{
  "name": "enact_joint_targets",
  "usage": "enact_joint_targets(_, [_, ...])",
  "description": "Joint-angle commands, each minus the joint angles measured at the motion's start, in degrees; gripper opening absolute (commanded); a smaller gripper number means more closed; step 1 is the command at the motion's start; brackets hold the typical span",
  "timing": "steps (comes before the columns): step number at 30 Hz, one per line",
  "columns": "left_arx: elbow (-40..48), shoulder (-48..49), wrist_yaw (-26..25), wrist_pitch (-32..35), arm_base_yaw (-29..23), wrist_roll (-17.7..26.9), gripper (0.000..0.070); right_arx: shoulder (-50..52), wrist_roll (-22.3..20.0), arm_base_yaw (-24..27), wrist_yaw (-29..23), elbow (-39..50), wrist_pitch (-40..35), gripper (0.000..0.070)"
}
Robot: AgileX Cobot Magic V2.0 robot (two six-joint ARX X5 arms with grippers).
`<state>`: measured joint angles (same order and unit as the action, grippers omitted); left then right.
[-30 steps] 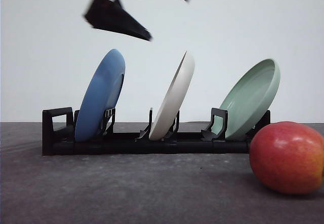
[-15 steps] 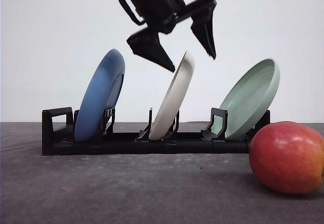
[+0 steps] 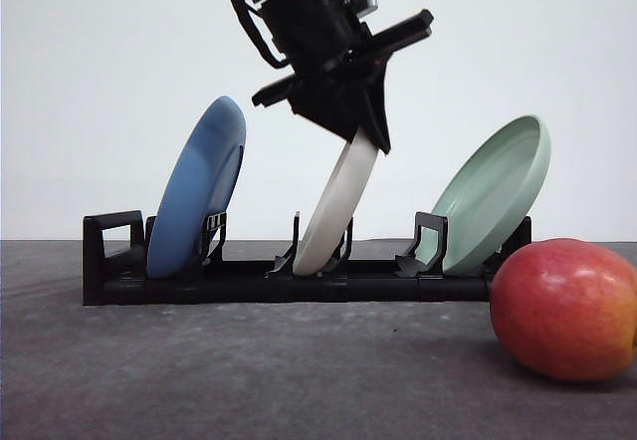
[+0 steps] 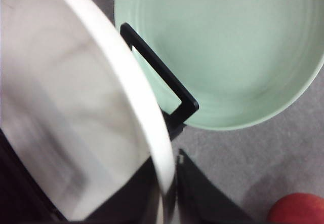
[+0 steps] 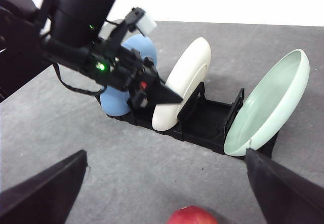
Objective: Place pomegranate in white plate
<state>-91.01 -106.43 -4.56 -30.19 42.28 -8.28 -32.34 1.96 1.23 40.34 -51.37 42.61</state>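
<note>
Grey, speckled tabletop [image 3: 249, 370] runs back to a plain white wall in the front view, with a black rack [image 3: 119, 271] standing across it. Three plates lean in the rack: a blue plate [image 3: 199, 186] on the left, the white plate [image 3: 338, 206] in the middle slot, a green plate [image 3: 493, 191] on the right. The left gripper [image 3: 363, 126] sits at the white plate's top edge, its dark fingers bracketing the rim and apparently clenched on it. The pomegranate [image 3: 565, 309] rests on the table near the right edge, in front of the rack's right end and well apart from the white plate.

From the left wrist, the white plate's rim [image 4: 147, 107] runs down between the fingers [image 4: 202, 198], with the green plate [image 4: 228, 46] behind a black rack post [image 4: 159, 74] and a bit of the pomegranate [image 4: 298, 211] in the corner.

From the right wrist, the right gripper [image 5: 167, 193] hangs wide open above the table, its fingers [image 5: 45, 188] far apart, with the pomegranate [image 5: 192, 216] between them below. The left gripper [image 5: 162, 95] meets the white plate [image 5: 182, 82].
</note>
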Motion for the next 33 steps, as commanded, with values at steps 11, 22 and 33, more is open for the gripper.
enact_joint_targets(11, [-5.2,-0.7,-0.2,-3.7,0.9,1.6,0.0000,-0.2,0.6,0.0,0.2,-0.8,-0.6,0.0636])
enact_joint_targets(22, [-6.2,3.4,-0.1,-3.7,2.1,2.3,0.0000,-0.2,0.6,0.0,0.1,-0.8,-0.6,0.0636])
enact_joint_targets(33, [-6.2,14.7,-0.1,-12.5,8.2,7.2,0.0000,-0.2,0.6,0.0,0.2,-0.8,-0.6,0.0636])
